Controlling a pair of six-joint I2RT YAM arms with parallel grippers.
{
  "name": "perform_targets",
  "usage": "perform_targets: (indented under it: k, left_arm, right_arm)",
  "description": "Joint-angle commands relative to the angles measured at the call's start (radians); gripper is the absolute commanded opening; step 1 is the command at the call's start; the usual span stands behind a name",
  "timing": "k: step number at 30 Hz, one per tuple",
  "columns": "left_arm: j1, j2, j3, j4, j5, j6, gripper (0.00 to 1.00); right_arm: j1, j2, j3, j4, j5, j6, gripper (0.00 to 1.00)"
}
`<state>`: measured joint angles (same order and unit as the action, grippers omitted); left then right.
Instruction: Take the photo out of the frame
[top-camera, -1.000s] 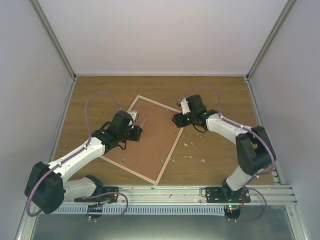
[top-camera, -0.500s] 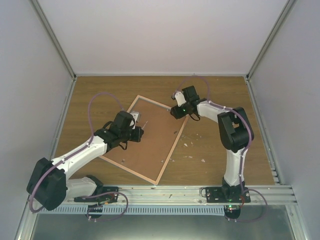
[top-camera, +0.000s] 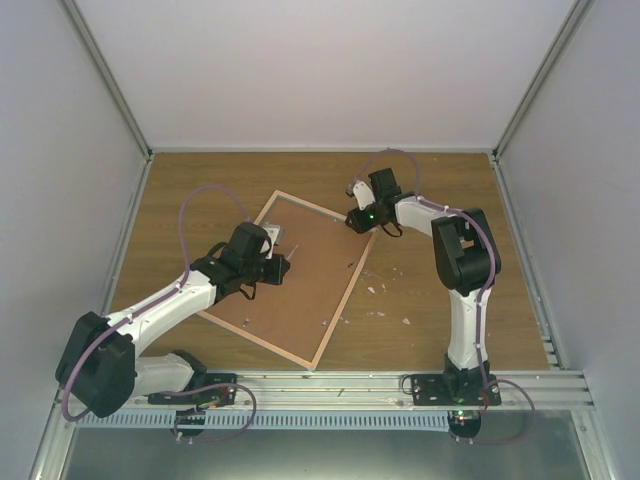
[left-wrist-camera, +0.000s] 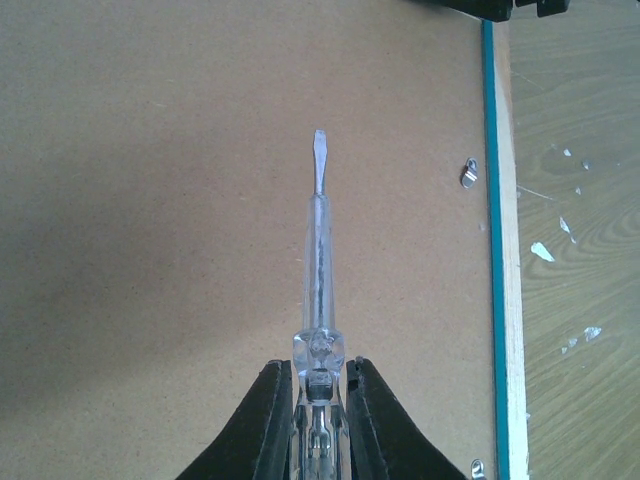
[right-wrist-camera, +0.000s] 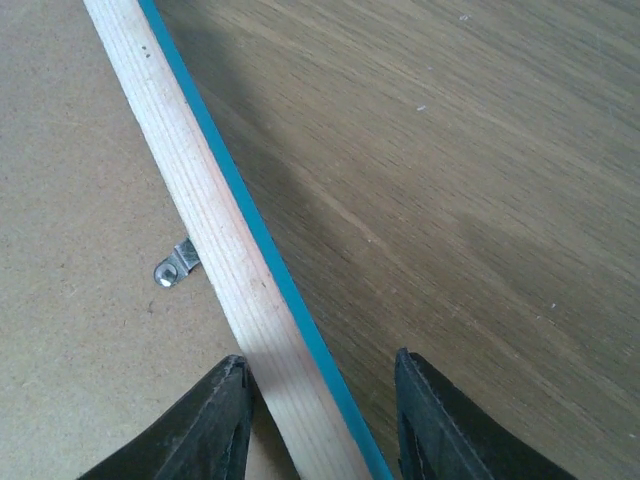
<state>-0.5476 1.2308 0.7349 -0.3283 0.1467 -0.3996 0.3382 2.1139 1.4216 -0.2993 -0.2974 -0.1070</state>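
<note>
Danger of gouging the brown back panel or skating across it, with the flat blade of the screwdriver poised over bare board and well apart from the nearest metal tab. Could also overbend a tab and snap it, or slip off one and jab the wooden edge. At the far side, risk of shoving or tilting the frame through a skewed pinch on so thin an edge. That would drag everything across the table and spoil the blade's aim. Also possible: prising the panel up too hard and creasing the print beneath.

Left gripper: clenched on the screwdriver's clear handle, blade pointing ahead over the panel, tab off to one side by the frame's edge.

Right gripper: released and holding nothing, jaws apart and astride the frame's far edge near its right corner. Wood and turquoise lip between them, another tab just ahead on the panel side. No telling whether touching the wood or just clear of it.

Frame: face down near the middle of the table, turned at an angle, back upward.

Photo: not in sight. Presumably under the back panel, so below the left tool and beside the right jaws.
</note>
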Motion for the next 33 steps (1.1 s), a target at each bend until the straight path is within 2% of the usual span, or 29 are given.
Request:
perform_targets:
  k: [1, 12, 20, 25, 33]
  left_arm:
    - [0.007, 0.006, 0.02, 0.048, 0.024, 0.01, 0.0]
    - [0.006, -0.004, 0.017, 0.034, 0.041, 0.008, 0.0]
    - [0.0, -0.006, 0.019, 0.034, 0.064, 0.0, 0.0]
    - [-0.015, -0.01, 0.024, 0.031, 0.067, -0.008, 0.0]
    - [-0.059, 0.017, 0.039, 0.031, 0.067, -0.013, 0.0]
  right_arm:
    - [-0.021, 0.033, 0.011, -0.044, 0.035, -0.005, 0.39]
    - [-0.065, -0.006, -0.053, -0.058, 0.121, 0.075, 0.15]
    - [-0.091, -0.119, -0.215, -0.035, 0.202, 0.211, 0.01]
    - [-0.091, -0.204, -0.327, -0.017, 0.222, 0.312, 0.0]
    - [-0.078, -0.382, -0.561, 0.068, 0.138, 0.448, 0.02]
